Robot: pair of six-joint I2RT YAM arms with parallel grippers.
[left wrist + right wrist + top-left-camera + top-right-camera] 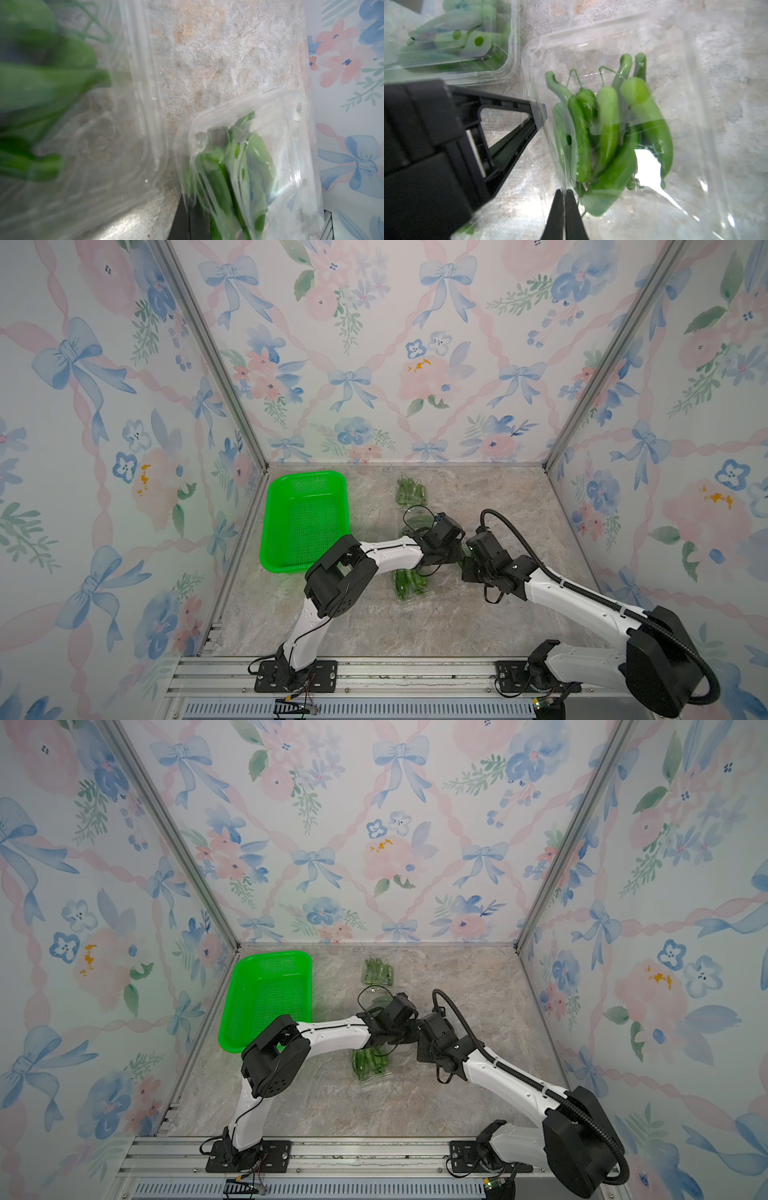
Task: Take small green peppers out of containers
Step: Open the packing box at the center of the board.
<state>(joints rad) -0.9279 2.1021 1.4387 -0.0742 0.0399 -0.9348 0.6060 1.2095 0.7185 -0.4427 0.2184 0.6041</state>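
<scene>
Holding box (591, 41) rim clenched in left gripper (538, 113), right gripper (564, 193); pull halves apart slowly, base near bench (747, 83), peppers (606, 128) kept in.

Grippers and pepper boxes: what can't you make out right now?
Middle boxes, both top views: hidden under the wrists; count unsure.
Left gripper, right wrist view: shut beside a box rim; grip unclear.
Right gripper, same view: shut; plastic between its tips cannot be told.
Near peppers, left wrist view: blurred, too close.
</scene>
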